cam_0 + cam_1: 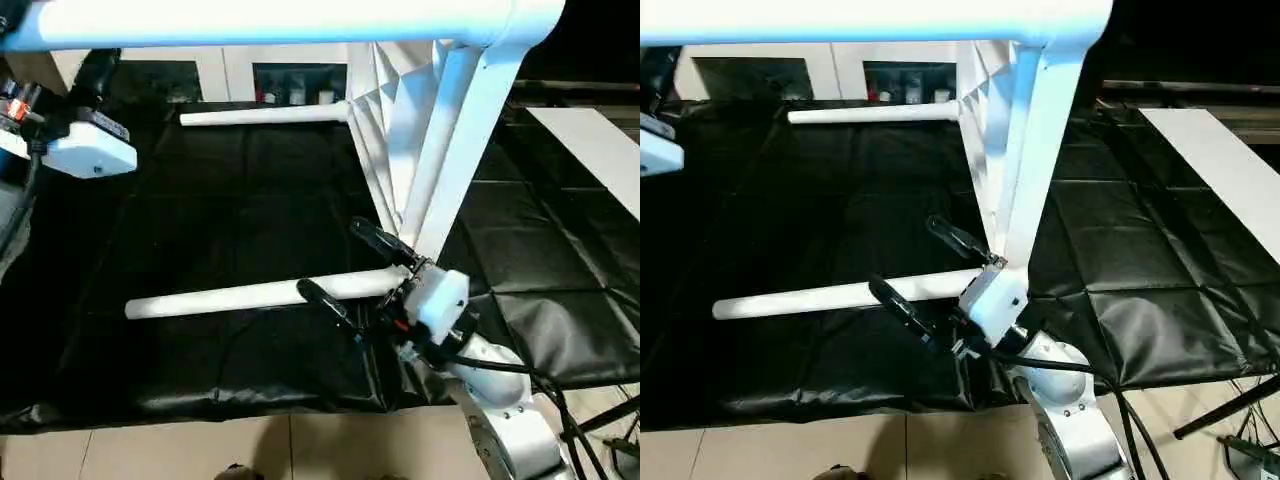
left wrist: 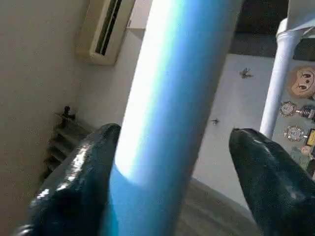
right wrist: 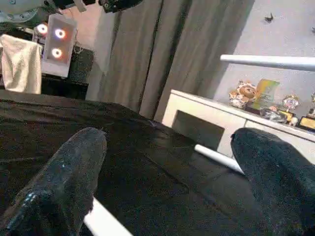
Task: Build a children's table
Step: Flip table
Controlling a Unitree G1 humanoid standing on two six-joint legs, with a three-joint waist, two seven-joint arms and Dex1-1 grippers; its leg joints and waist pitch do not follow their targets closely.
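The right gripper (image 1: 355, 265) has two slim, glossy black fingers (image 1: 958, 237) on a white boxy housing with small red marks. Behind it sits a rounded silver forearm (image 1: 1070, 410) with dark screws and looping black cables. The left gripper (image 2: 172, 177) shows thick, shiny black fingertips (image 2: 78, 172).

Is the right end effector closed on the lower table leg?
No. The right end effector stands open, its two fingers spread on either side of the lower leg without clamping it.
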